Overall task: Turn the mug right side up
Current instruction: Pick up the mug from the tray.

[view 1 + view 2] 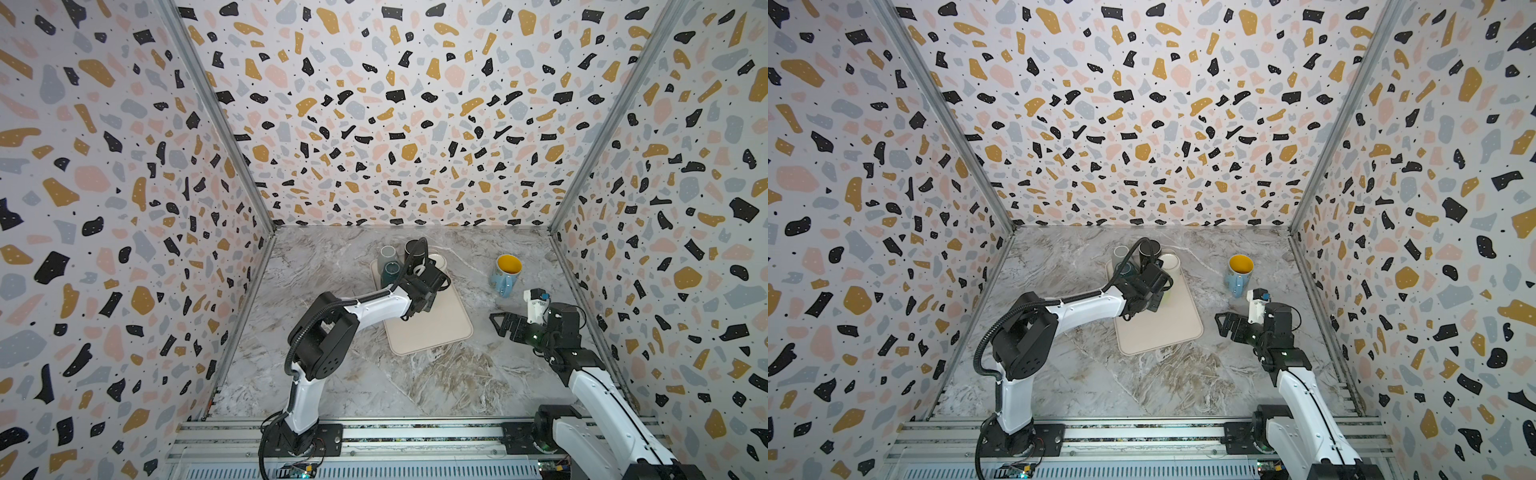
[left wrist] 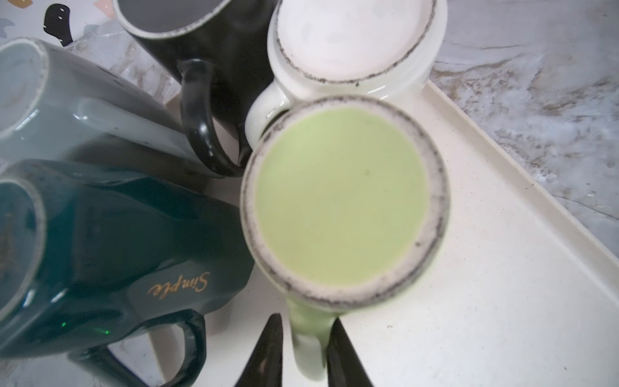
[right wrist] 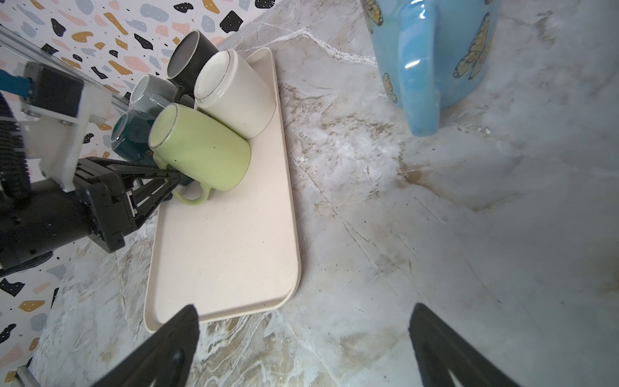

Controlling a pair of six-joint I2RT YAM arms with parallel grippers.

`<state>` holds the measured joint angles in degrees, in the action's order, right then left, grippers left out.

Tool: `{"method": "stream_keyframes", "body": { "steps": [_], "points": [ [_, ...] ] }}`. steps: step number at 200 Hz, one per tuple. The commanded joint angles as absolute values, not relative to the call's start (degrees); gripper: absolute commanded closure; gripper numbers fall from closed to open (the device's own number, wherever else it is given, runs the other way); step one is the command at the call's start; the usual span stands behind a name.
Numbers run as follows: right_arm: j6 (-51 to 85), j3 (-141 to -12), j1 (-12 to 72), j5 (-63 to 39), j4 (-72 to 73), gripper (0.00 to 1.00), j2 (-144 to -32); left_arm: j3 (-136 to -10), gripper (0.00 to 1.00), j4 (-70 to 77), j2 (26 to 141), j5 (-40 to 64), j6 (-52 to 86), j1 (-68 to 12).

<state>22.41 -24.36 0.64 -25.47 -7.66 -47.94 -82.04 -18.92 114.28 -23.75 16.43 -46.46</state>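
White-shelled left arm (image 1: pixel 376 305) and right arm (image 1: pixel 598 399), black joints (image 1: pixel 326 345), ribbed black cable hose (image 1: pixel 289 349)

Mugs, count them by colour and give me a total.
black mug: 1
white mug: 1
grey mug: 1
dark teal mug: 1
light green mug: 1
blue mug: 1
Total: 6

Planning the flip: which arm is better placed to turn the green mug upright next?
Left. The left gripper is part open around the handle of the upside-down green mug on the tray. The right gripper hangs open, apart from it, near the upright blue mug.
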Motion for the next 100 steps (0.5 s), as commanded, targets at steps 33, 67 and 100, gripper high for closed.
{"method": "stream_keyframes", "body": {
  "steps": [33,67,100],
  "points": [
    [22.02,-23.83,0.62,-25.51,-7.17,0.01,-47.1,-84.79,0.78,-19.39,115.83,-24.26,15.68,-46.41],
    [21.97,-23.9,0.55,-25.47,-7.16,0.01,-47.16,-85.6,0.78,-19.73,116.43,-23.94,15.7,-46.42],
    [21.99,-23.87,0.61,-25.49,-7.12,0.01,-47.2,-86.14,0.77,-19.83,117.15,-23.48,15.76,-46.41]
  ]
}}
